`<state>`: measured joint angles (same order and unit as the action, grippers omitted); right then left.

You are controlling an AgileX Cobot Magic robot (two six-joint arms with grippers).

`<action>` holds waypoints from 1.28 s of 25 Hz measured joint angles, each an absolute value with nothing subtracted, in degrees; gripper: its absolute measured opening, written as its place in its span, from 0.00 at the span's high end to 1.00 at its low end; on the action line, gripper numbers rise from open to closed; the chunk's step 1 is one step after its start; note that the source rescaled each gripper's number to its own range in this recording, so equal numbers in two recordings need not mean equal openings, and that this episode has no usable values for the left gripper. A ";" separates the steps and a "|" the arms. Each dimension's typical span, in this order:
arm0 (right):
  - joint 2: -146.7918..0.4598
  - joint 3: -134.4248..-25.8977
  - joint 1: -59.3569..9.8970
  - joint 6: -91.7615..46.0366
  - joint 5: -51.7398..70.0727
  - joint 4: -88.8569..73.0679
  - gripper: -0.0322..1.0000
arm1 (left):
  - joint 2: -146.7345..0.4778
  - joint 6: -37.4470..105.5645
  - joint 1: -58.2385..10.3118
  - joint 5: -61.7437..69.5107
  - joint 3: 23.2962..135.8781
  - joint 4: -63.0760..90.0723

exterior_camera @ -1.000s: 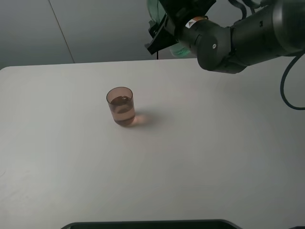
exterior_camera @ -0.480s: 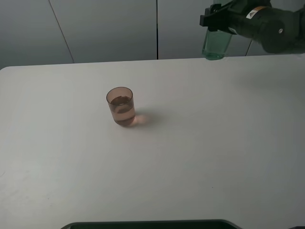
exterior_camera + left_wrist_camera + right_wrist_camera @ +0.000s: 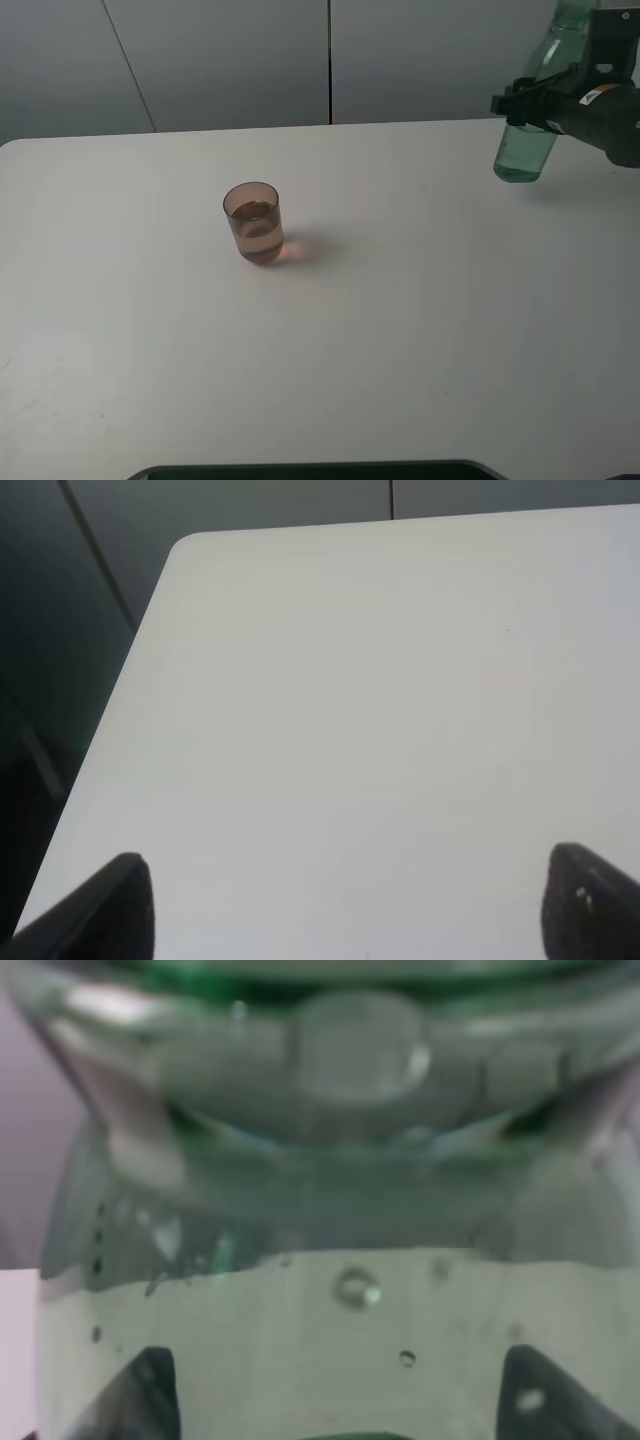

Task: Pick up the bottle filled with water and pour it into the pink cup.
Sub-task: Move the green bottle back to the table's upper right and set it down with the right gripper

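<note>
1. The bottle (image 3: 530, 120) is hanging at about 2 o'clock in the high view, near the table's far right corner, green and translucent, tilting slightly with its neck leaning toward 1 o'clock.
2. The right gripper (image 3: 535, 100) is clamping the bottle around its middle; dark fingers are crossing the green body. In the right wrist view the bottle (image 3: 330, 1210) is filling nearly the whole picture, blurred, with droplets clinging to its wall and two dark fingertips (image 3: 140, 1390) showing at either side.
3. Whether the bottle's base is touching the table (image 3: 400, 350) or hovering just above it, the pictures are not telling.
4. The pink cup (image 3: 253, 222) is standing upright left of centre, at roughly 9 o'clock from the bottle and well apart from it. It is holding liquid to about two-thirds of its height and throwing a pinkish glow on the table toward 3 o'clock.
5. Bare white tabletop is lying between cup and bottle; nothing is standing in that stretch.
6. The left gripper (image 3: 340, 905) is showing only in its own wrist view: two dark fingertips (image 3: 110, 905) spread wide apart, holding nothing, over the table (image 3: 350, 710) near a rounded corner.
7. A grey panelled wall (image 3: 220, 60) is running behind the table's far edge, with a dark vertical seam at 12 o'clock.
8. A dark curved edge (image 3: 320, 470) is poking in at 6 o'clock, along the near rim.
</note>
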<state>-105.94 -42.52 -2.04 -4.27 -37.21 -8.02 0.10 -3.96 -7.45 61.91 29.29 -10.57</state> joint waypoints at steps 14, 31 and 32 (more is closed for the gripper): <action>-110.55 -42.52 2.26 -4.39 -39.37 -8.02 0.97 | 0.10 -3.96 -7.45 61.91 29.29 -10.57; -101.16 -42.52 2.26 -4.39 -38.85 -7.10 0.01 | 0.10 -3.96 -7.45 61.91 29.29 -10.57; -99.40 -42.52 2.26 -4.39 -38.48 -7.10 0.01 | 0.10 -3.96 -7.45 61.91 29.29 -10.57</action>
<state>-99.40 -42.52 2.26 -4.39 -38.48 -7.10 0.10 -3.96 -7.45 61.91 29.29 -10.57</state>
